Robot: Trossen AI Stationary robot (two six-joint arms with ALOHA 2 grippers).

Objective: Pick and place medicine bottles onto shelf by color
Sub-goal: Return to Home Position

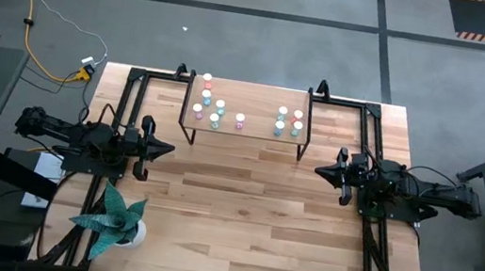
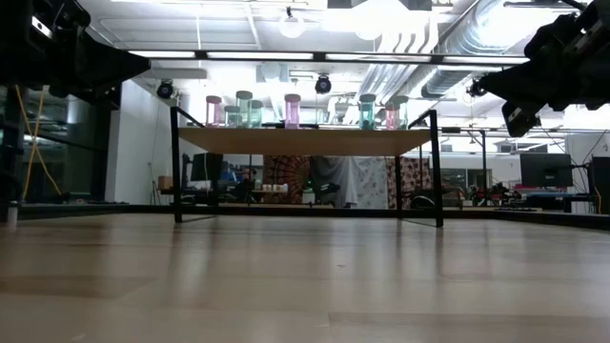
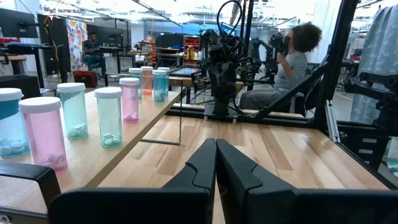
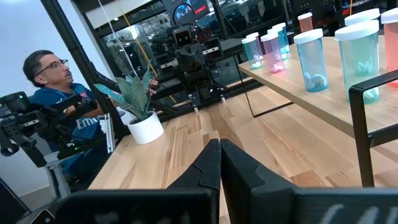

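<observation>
Bottles (image 1: pixel 219 106) top shelf (image 1: pixel 258 95), apart from closed left end effector (image 1: pixel 168 151), closed right end effector (image 1: pixel 319 172).

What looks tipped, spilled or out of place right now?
Nothing stands out: the medicine bottles stand upright on the shelf, and the left tool and right tool sit shut, clear of it.

Pink, teal and red-orange bottles (image 1: pixel 219 106) carry white caps. The shelf (image 1: pixel 252 99) is pale wood on black legs. The table (image 1: pixel 240 221) shows striped planks. The plant (image 1: pixel 112 217) has banded green leaves in a white pot (image 1: pixel 136 232).
</observation>
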